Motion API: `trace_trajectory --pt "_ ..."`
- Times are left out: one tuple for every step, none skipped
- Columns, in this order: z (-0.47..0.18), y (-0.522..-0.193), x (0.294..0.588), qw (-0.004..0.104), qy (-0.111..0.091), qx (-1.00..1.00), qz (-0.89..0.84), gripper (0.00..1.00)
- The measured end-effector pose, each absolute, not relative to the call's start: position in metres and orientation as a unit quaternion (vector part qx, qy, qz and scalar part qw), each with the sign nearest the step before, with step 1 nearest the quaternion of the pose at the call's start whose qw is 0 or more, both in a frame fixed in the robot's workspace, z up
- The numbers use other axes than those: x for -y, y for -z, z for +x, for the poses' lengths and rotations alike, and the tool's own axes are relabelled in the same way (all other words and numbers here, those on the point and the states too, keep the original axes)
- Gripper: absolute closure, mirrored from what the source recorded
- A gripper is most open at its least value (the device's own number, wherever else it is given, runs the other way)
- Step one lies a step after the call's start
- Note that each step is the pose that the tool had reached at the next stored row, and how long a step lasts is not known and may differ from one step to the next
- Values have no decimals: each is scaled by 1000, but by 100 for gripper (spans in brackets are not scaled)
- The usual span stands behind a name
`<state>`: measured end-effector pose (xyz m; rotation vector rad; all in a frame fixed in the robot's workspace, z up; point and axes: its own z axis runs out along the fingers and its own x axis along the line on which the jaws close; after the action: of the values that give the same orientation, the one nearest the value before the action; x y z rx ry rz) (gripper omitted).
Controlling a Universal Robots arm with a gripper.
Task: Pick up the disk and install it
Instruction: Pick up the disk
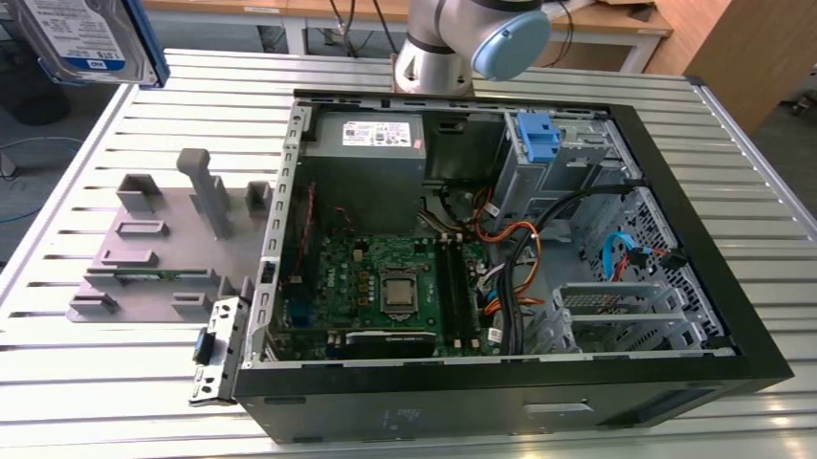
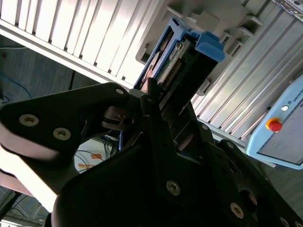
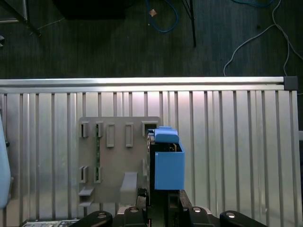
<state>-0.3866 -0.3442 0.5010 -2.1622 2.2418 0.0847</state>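
Pincer: in the second wrist view we are seeing the pincer pinching the disk by one end, its black fingers pressing on the flat sides.
Disk: it is hanging off the desk, its blue carrier end pointing away from the pincer.
Exterior view: we are catching the disk at the view's upper left corner, label facing the camera, well apart from the case.
First wrist view: we are looking along the disk's edge, with the grey holder lying on the desk below and the floor with loose cables beyond.
Second wrist view: a pendant with a red button is showing over the desk.
Case: it is lying open on the desk, holding a board, a power supply, cables and a blue bracket in the drive cage.
Holder: the holder is sitting just beside the case, on the exterior view's left; a thin green strip is sitting in its slots.
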Motion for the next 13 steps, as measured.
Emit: trace_trajectory --pt "-385 -501 344 13 -27 -719 -694 65" --pt "-384 -501 344 13 -27 -719 -694 65" --pt "-382 -501 344 13 -27 -719 -694 65" --pt "-381 -501 344 13 -27 -719 -694 65" --pt "-379 -501 344 13 -27 -719 -694 65" --pt "-378 -501 344 13 -27 -719 -694 65" --pt "-376 -501 344 13 -27 -719 -694 65" --pt "-374 -501 344 13 -27 -719 -694 65" --pt "-372 -501 344 13 -27 -719 -694 65" --pt "-370 -501 344 13 -27 -719 -694 65" --pt "-368 -501 344 13 -27 -719 -694 65" --pt "-366 -501 344 13 -27 -719 -694 65" --pt "-364 -501 344 13 -27 -719 -694 65"
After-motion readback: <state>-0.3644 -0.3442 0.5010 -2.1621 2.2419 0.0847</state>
